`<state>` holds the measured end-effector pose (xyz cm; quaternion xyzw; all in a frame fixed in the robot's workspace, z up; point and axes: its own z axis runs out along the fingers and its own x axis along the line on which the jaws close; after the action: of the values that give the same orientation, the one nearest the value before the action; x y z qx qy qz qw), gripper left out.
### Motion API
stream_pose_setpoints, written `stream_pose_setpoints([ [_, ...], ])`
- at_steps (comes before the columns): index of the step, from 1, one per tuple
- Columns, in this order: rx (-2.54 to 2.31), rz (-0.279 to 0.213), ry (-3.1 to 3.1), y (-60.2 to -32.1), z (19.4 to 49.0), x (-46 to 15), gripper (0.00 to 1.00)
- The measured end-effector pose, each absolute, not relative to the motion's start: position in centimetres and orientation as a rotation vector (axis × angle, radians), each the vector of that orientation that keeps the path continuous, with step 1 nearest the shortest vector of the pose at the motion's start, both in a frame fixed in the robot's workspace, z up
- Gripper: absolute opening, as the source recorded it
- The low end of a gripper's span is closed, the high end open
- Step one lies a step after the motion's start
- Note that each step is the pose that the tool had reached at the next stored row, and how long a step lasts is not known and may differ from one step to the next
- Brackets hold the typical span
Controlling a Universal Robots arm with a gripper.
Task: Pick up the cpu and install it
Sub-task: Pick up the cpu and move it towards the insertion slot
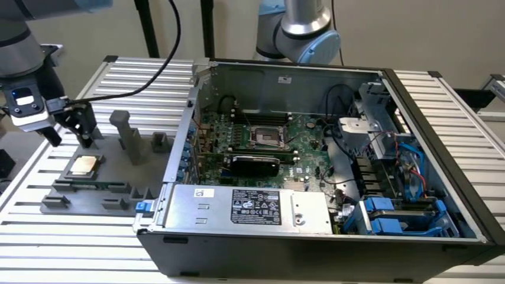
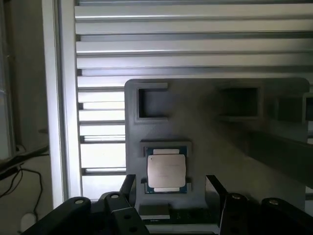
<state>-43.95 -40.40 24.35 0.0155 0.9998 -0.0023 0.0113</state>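
In the exterior view, your hand [image 1: 70, 137] hangs over the grey holder [image 1: 118, 155] on the slatted desk [image 1: 71, 236], at that view's left, beside the open computer case [image 1: 316, 248]. Its two fingers stand apart with nothing between them. The cpu [image 1: 84, 165] lies flat in its nest in the holder, silver top up, just below the fingertips. Hand and chip are not touching. The black socket [image 1: 264, 137] sits well apart, inside the case, so I judge the pick not yet made.

In the wrist view, the cpu [image 2: 166, 169] lies just ahead of the hand [image 2: 170, 182], centred between the lines of the two fingers [image 2: 128, 186]. It is close to square, so you have no real long axis to work with. Its edges run square to the holder [image 2: 220, 147], and the fingers flank two opposite edges.
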Motion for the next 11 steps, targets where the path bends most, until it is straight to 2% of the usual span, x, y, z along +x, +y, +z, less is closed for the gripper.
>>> stream_pose_setpoints([
  [11,0.044,-0.007,3.119,-40.4,22.3,-44.0,0.67],
])
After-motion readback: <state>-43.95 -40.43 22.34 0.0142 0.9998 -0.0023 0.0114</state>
